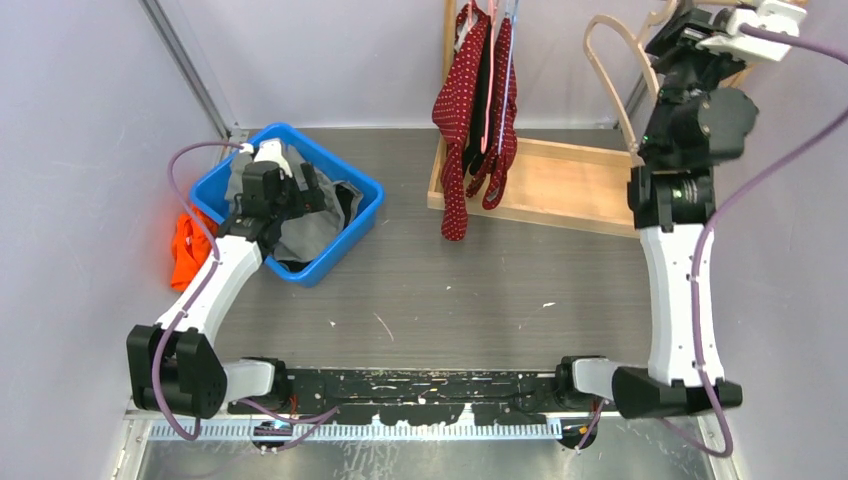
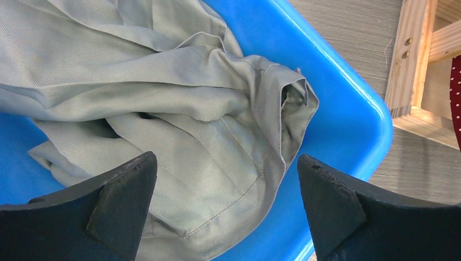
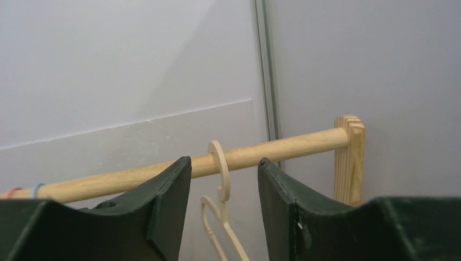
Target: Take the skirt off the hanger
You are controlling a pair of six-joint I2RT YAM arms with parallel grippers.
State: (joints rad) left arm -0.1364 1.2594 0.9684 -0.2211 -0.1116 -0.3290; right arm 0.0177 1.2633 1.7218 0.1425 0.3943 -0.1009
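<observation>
A grey garment lies crumpled in the blue bin, off any hanger; it also shows in the top view. My left gripper hangs open just above it, holding nothing. A bare cream hanger hangs by its hook on the wooden rail. My right gripper is open, its jaws standing either side of the hook without touching it. In the top view that hanger is at the rack's right end, beside the right gripper. A red dotted garment still hangs at the rack's left end.
The wooden rack base sits at the back centre-right. The blue bin stands at the back left with an orange cloth beside it against the left wall. Walls close in on the left, back and right.
</observation>
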